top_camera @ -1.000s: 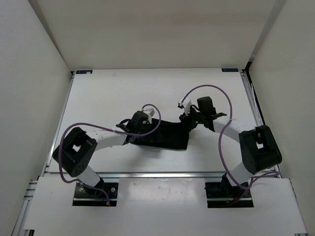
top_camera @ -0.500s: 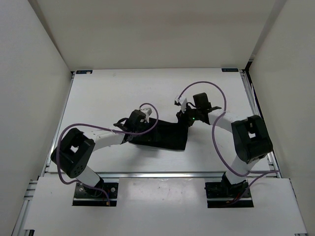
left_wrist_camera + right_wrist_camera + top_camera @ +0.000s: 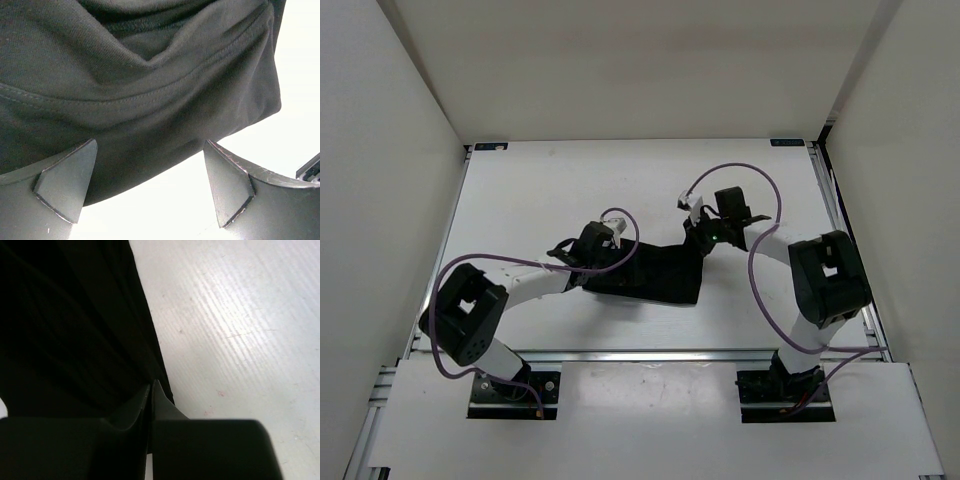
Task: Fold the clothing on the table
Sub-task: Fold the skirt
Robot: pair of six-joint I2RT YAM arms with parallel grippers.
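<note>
- Currently, left of centre in the overhead frame, the left gripper (image 3: 150, 187) is hanging low over the cloth. Its two dark wedge-shaped fingers (image 3: 65, 182) are spread wide and released, grasping nothing.
- Between those spread fingers, the wrist view is showing a stitched hem and several soft overlapping layers, with white surface just below the cloth's lower edge.
- Across the lower middle of the overhead frame, the plain black matte fabric garment (image 3: 650, 275) is lying on the large flat white rectangular tabletop (image 3: 540, 190) as a bunched, roughly rectangular band stretching between the two grippers.
- Judging by that shape, the folding is looking partly done. The cloth is gathered and layered rather than spread flat, but its outline is uneven, so at least one tidy fold and some smoothing are probably left.
- Right of centre, the right gripper (image 3: 151, 390) is sitting at the garment's upper right corner with its fingers clenched fully together. The tips are meeting right on the cloth's edge, but whether any fabric is pinched between them I cannot tell.
- To the right of that edge, bare white surface is filling the wrist view.
- Around the work, purple cables (image 3: 620, 222) are looping off both wrists close above the cloth and could be dragging on it.
- In the overhead view the left arm's dark wrist and gripper are over the garment's left end and partly hiding that end.
- Metal rails (image 3: 650, 353) are running along the bottom edge of the table, near the cloth.
</note>
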